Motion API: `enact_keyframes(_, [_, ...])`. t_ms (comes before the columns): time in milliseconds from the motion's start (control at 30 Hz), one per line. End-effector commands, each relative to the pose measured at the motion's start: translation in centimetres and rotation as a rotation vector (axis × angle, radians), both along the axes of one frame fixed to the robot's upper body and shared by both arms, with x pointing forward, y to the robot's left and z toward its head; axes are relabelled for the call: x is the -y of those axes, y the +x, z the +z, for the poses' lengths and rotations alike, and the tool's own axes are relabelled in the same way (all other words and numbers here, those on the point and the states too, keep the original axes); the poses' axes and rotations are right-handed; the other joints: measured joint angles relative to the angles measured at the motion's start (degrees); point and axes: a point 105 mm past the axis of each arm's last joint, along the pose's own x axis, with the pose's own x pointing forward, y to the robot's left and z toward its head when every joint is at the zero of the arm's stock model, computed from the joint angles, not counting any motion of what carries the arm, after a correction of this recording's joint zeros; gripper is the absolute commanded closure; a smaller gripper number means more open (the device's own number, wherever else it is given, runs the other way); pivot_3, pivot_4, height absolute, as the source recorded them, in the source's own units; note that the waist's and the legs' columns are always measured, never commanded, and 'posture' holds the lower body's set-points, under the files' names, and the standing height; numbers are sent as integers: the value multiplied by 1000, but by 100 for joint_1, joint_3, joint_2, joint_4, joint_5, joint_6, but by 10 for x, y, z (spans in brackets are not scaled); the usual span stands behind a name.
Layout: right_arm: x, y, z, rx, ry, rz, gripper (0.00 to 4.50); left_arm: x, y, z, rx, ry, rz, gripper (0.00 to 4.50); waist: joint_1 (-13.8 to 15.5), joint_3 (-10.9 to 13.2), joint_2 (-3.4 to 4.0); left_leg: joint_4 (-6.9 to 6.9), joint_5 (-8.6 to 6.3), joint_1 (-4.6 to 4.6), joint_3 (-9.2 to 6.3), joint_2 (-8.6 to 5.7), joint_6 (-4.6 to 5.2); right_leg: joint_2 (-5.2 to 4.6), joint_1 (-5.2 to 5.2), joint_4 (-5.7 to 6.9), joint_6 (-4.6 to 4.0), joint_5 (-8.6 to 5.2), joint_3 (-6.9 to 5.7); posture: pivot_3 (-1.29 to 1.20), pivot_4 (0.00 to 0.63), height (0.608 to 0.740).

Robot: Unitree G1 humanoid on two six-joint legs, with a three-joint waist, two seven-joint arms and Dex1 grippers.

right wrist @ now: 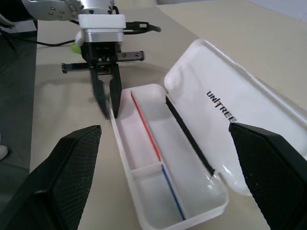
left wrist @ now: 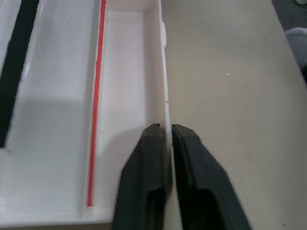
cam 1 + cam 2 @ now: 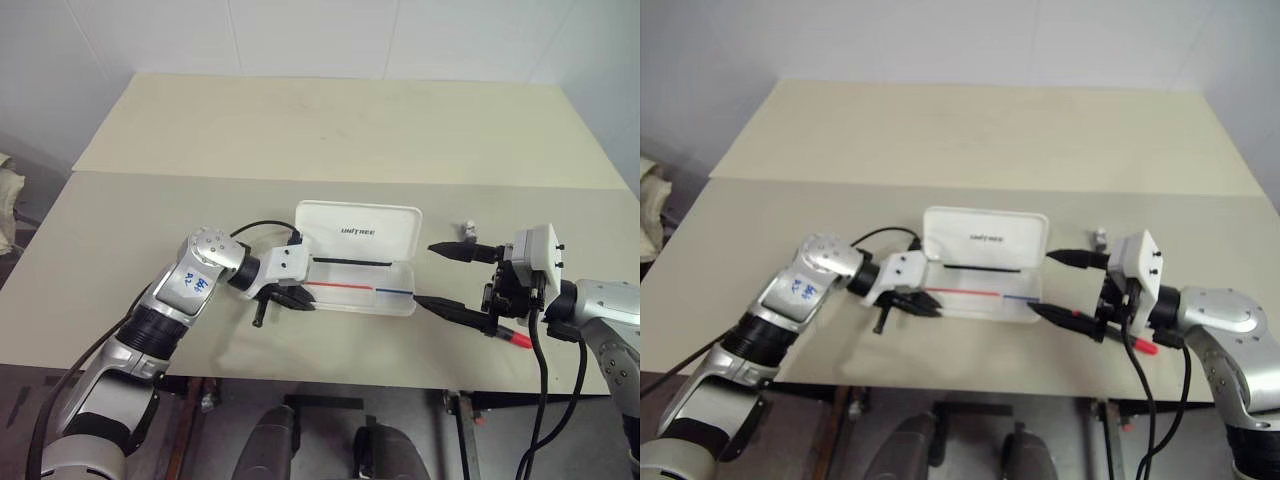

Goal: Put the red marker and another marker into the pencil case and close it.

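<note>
On the left side of the table I see my left gripper at the near front wall of the pencil case; its two fingers are almost together with the thin wall between them. Just behind it a bit of green marker shows. The case lies open, lid leaning back. Further right, my right gripper is spread wide, holding nothing. The red marker lies below it, near the table edge.

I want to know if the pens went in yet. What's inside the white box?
No pens yet. The open pencil case holds a red-and-blue stripe and a small divider. The left gripper hides a bit of one corner.
</note>
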Motion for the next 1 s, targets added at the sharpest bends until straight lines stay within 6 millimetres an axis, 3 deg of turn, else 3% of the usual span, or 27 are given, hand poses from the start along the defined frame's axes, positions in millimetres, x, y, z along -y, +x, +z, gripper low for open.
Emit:
enact_keyframes(33, [-1,-4,10,42,4,7,0,4,-11,3,-49,-9,-17,2914,-3,0,0,0,0,1,0,1,0,0,0,0,0,0,1,0,150,740])
enact_keyframes(300, [-7,-1,7,44,18,20,0,6,-7,17,-33,-86,37,78,8,0,0,3,-1,2,0,4,0,1,1,1,0,2,6,0,150,740])
enact_keyframes(800, [-3,-1,5,23,18,15,0,-5,-16,36,-69,-266,7,12,10,0,0,3,-1,3,4,4,0,2,0,2,0,3,11,0,150,740])
enact_keyframes(1000, [3,-2,9,25,10,-19,0,-12,-21,22,-112,-333,-31,12,6,0,0,3,-2,6,11,5,1,1,0,1,1,3,15,0,150,740])
